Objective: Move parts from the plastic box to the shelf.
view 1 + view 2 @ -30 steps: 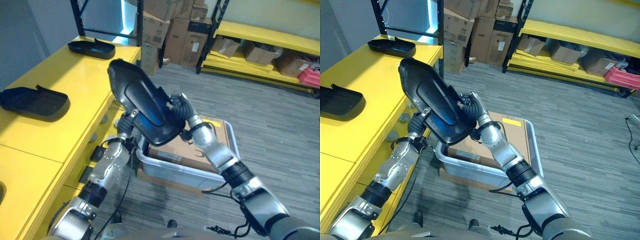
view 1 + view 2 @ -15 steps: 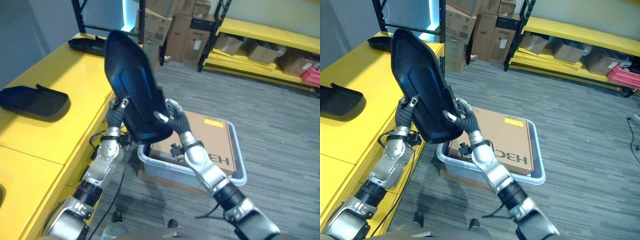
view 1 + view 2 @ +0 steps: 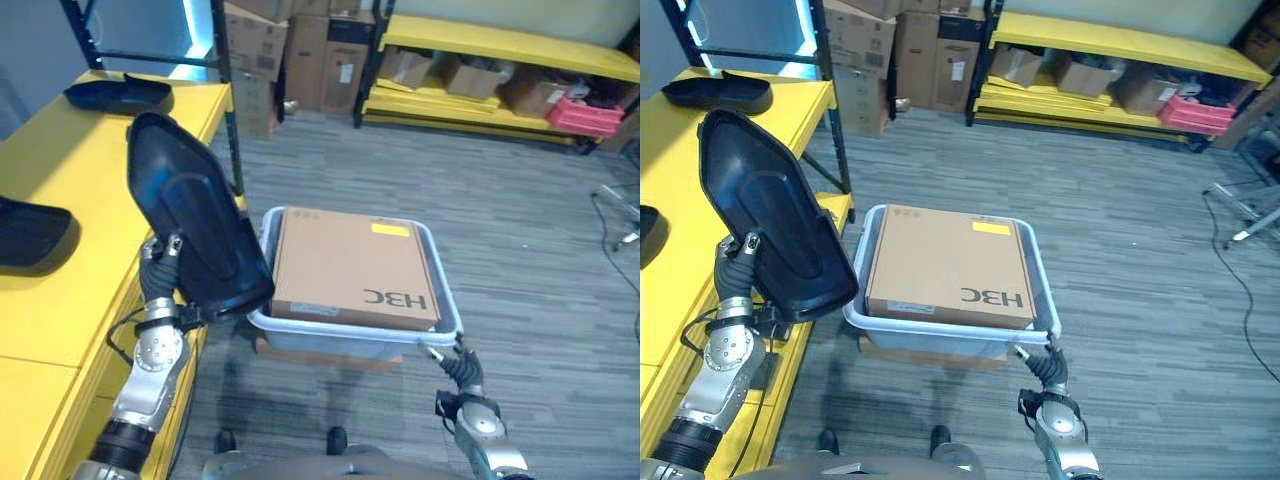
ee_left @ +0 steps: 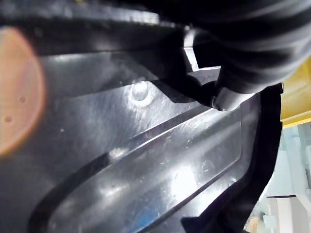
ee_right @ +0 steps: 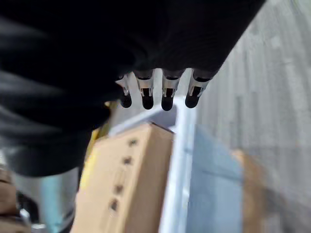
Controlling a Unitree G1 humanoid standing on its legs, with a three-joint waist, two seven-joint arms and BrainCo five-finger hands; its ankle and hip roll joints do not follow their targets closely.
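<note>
- The left hand [image 3: 163, 262] has its fingers curled round the lower edge of a large black moulded part [image 3: 195, 232] and holds it upright, tilted, above the front edge of the yellow shelf [image 3: 60, 250].
- In the left wrist view the glossy inner face of that part [image 4: 146, 160] sits right against the hand, a silver-tipped finger [image 4: 228, 97] pressed on it.
- The right hand [image 3: 1045, 372] hangs low, just beside the near right corner of the plastic box [image 3: 440, 310], apart from the held part; its fingers [image 5: 166, 94] are straight in a row and hold nothing.
- The plastic box stands on the floor just right of the left hand, with a brown cardboard box [image 3: 350, 265] lying in it.
- Beyond the left hand, two more black parts lie on the shelf top: one [image 3: 118, 94] at the far end, one [image 3: 30, 232] nearer, at the view's left edge.
</note>
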